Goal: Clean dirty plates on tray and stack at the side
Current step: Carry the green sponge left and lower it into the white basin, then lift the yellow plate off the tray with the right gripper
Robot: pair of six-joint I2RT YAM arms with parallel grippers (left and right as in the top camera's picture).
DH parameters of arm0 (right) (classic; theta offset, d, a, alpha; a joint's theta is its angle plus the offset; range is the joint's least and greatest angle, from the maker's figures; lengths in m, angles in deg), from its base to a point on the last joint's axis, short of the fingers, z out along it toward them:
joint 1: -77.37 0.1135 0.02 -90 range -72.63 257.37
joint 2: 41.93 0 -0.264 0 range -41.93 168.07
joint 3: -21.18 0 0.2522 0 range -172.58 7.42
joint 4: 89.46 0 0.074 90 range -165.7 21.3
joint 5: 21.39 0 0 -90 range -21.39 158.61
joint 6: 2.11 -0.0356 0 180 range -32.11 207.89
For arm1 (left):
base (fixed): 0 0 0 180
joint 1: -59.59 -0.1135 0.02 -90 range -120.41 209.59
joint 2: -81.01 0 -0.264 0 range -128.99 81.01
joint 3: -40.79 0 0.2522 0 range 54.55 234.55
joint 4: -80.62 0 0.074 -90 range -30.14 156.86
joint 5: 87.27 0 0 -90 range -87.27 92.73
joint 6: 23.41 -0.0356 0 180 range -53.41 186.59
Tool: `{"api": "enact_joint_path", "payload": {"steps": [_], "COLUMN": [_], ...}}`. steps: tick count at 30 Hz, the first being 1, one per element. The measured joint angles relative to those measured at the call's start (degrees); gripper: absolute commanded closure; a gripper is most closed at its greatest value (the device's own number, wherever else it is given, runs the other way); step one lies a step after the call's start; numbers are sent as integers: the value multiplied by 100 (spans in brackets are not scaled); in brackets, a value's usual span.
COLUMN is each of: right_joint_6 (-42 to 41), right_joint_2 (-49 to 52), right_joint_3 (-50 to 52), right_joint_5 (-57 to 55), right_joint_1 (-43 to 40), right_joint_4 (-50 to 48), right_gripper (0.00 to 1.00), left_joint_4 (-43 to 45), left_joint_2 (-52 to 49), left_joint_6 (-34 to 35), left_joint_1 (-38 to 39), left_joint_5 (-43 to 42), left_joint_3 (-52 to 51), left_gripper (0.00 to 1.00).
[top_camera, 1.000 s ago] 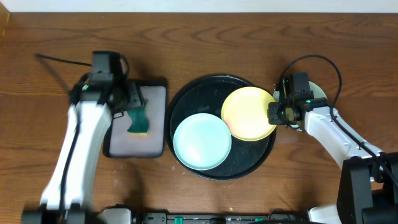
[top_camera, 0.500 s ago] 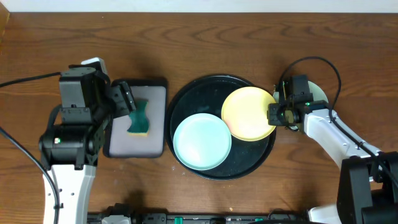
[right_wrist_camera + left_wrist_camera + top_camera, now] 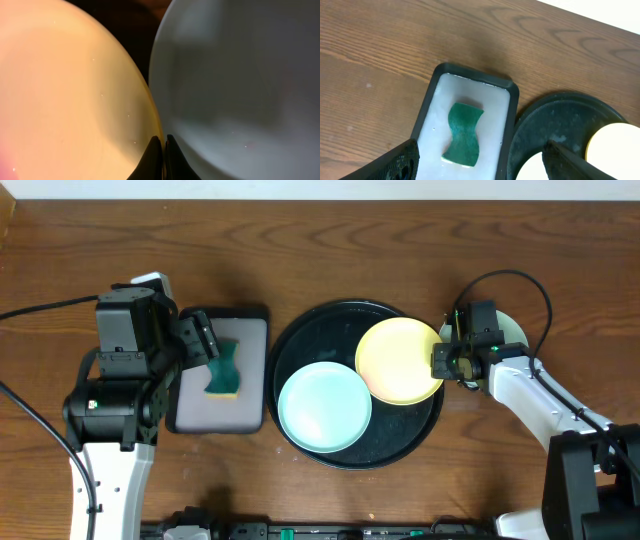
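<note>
Plates sit like this: the yellow plate (image 3: 400, 360) lies at the right side of the round tray (image 3: 318, 330), with its right edge reaching over the tray's rim. The mint plate (image 3: 325, 407) lies flat inside the tray at the lower left, and the yellow plate's edge just overlaps it. A second mint plate (image 3: 513, 330) is on the bench (image 3: 320, 250) just right of the tray, mostly hidden under your right arm.

Your right claw (image 3: 443, 363) is at the yellow plate's right edge. In the right wrist view its two dark tips are pressed together, and the plate's thin rim runs down between them, so you have it pinched on that rim. The pale second plate fills the right half of that view.

Your left claw (image 3: 207, 347) hangs over the left part of the bench, above the small tray (image 3: 245, 395), and holds nothing. In the left wrist view its fingers (image 3: 400, 162) stand far apart at the bottom corners. The green sponge (image 3: 223, 370) lies in the small tray's grey middle, clear of both fingers. The small tray sits just left of the round tray, their rims close.
</note>
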Motion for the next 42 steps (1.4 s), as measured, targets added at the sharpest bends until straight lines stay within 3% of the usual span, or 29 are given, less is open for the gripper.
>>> {"api": "enact_joint_path", "payload": {"steps": [13, 26, 42], "right_joint_6": [-243, -879, -1969], "right_joint_2": [-881, -1104, -1102], "right_joint_3": [-2, -2, -160], "right_joint_5": [-116, 990, 538], "right_joint_1": [-310, -251, 1394], "right_joint_4": [-2, -72, -715], "right_gripper": [99, 99, 99], "left_joint_4": [0, 0, 0], "left_joint_2": [-7, -7, -7], "left_joint_6": [0, 0, 0], "left_joint_1": [0, 0, 0], "left_joint_5": [0, 2, 2], "left_joint_3": [0, 0, 0], "left_gripper": [21, 21, 21]}}
